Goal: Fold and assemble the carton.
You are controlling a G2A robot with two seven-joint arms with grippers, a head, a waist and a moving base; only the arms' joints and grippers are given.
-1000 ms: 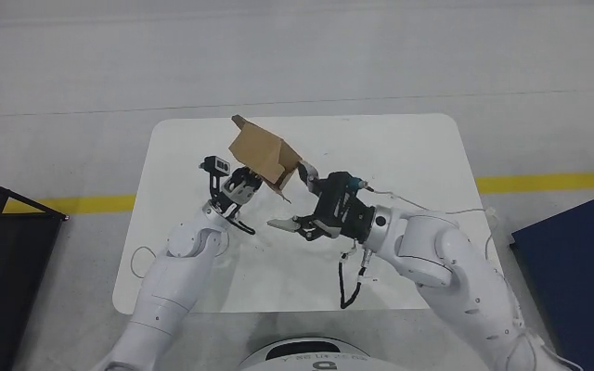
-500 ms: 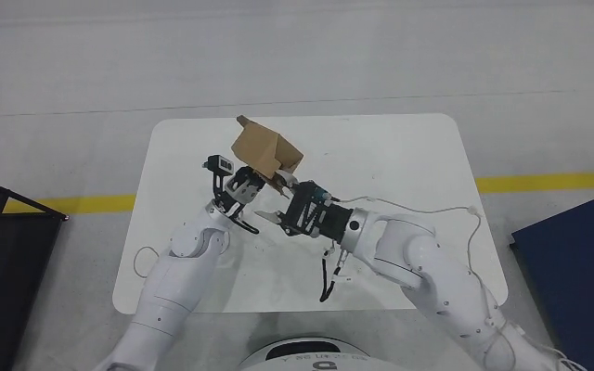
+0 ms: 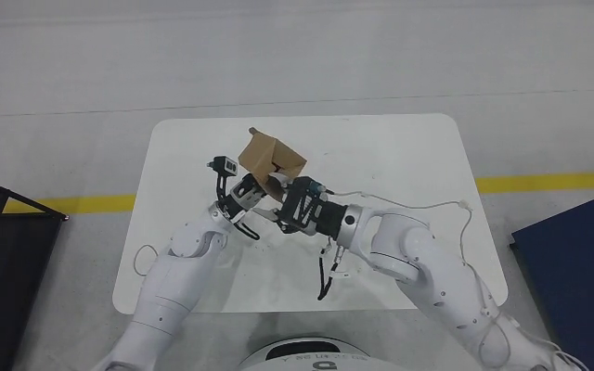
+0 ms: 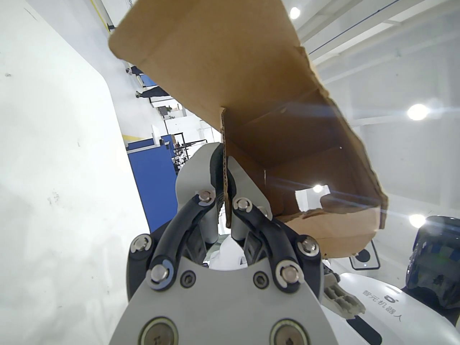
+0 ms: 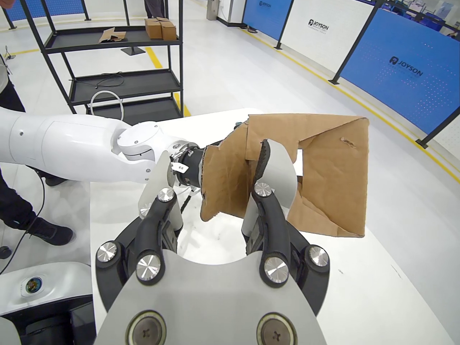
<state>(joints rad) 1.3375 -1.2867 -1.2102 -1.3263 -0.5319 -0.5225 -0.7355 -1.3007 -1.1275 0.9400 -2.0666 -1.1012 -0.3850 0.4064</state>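
Note:
A brown cardboard carton (image 3: 272, 159) is held tilted above the white table (image 3: 399, 158), its open end with loose flaps facing the arms. My left gripper (image 4: 224, 184) is shut on the edge of one carton (image 4: 251, 73) wall; in the top view the left gripper (image 3: 246, 195) sits just below the carton's near-left corner. My right gripper (image 5: 215, 156) is open at the carton's open end. A loose flap (image 5: 222, 184) hangs between its fingers, and one finger (image 5: 273, 166) lies against the carton (image 5: 334, 174) next to a gap in the folded flaps. From above, the right gripper (image 3: 283, 199) is right beside the left one.
A thin cable (image 3: 408, 202) trails over the table from the right arm. Off the table, a black rack (image 5: 118, 41) with small boxes stands beyond the left arm. Blue partitions (image 5: 406, 66) line the floor farther off. A yellow floor line (image 3: 93, 202) passes the table.
The right gripper has moved left across the table up to the carton's open end. The carton has shifted slightly right and tilted in the left gripper's hold.

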